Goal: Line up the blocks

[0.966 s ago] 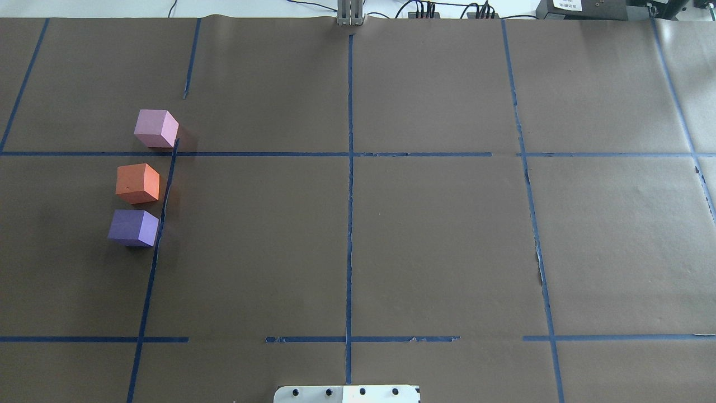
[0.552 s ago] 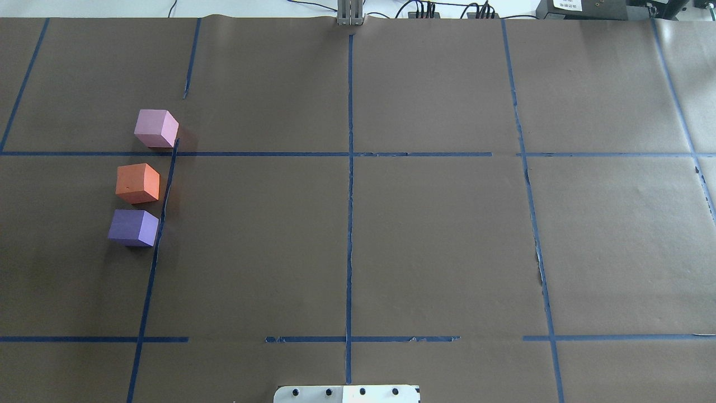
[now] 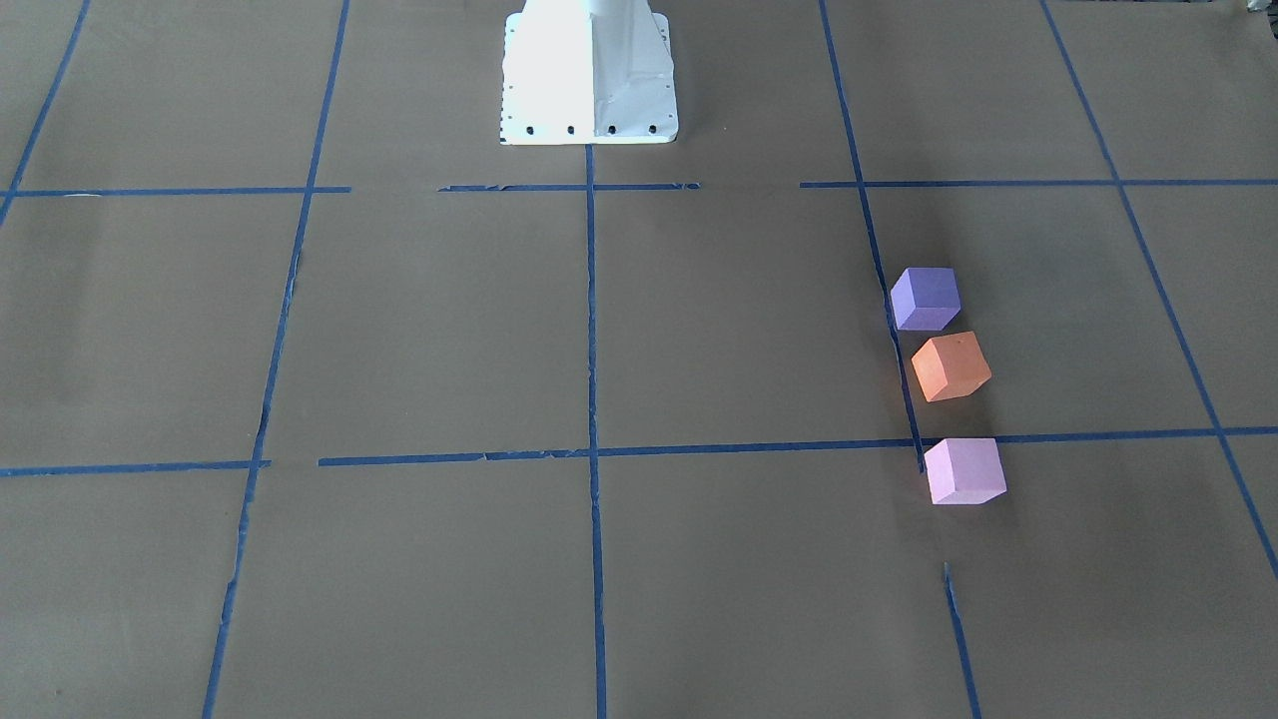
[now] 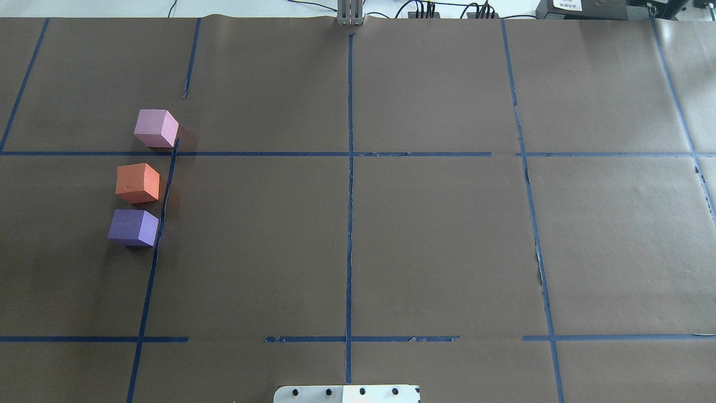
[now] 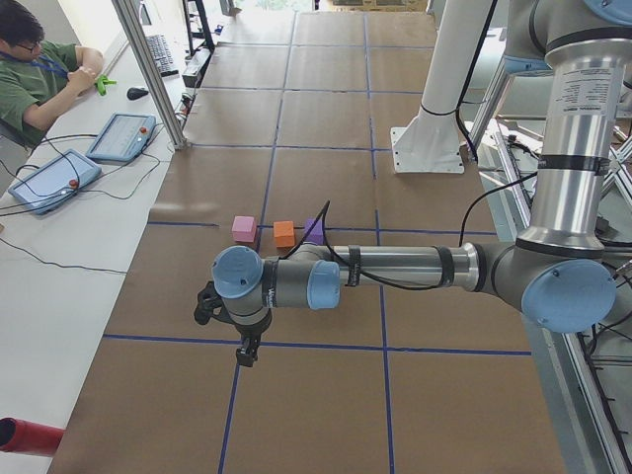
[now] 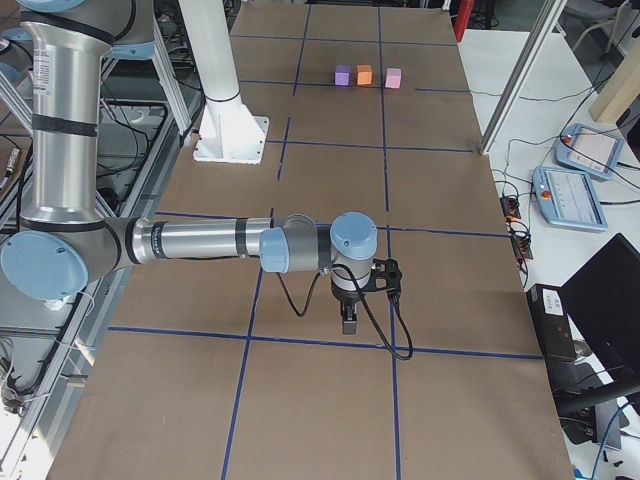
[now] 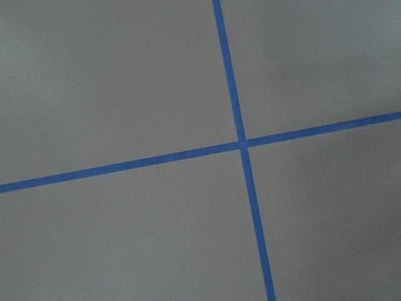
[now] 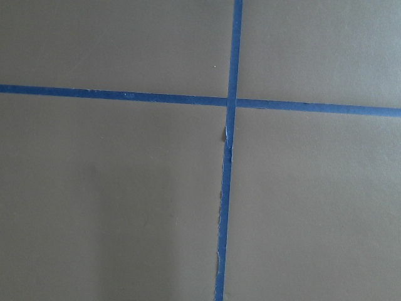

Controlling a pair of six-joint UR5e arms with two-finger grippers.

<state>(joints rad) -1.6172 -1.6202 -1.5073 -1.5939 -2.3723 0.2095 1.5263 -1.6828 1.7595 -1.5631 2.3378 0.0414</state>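
Left gripper (image 5: 242,353), right gripper (image 6: 348,322) - jaw width can't tell. Pink block (image 4: 156,128), orange block (image 4: 137,183), purple block (image 4: 133,227) sit well away from both - row looks roughly straight, so only light nudges are needed.

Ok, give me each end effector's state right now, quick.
Left end effector: empty, well above the table; whether it is open cannot be told, it shows only in a side view.
Right end effector: also empty, well above the table; whether it is open cannot be told, it also shows only in a side view.
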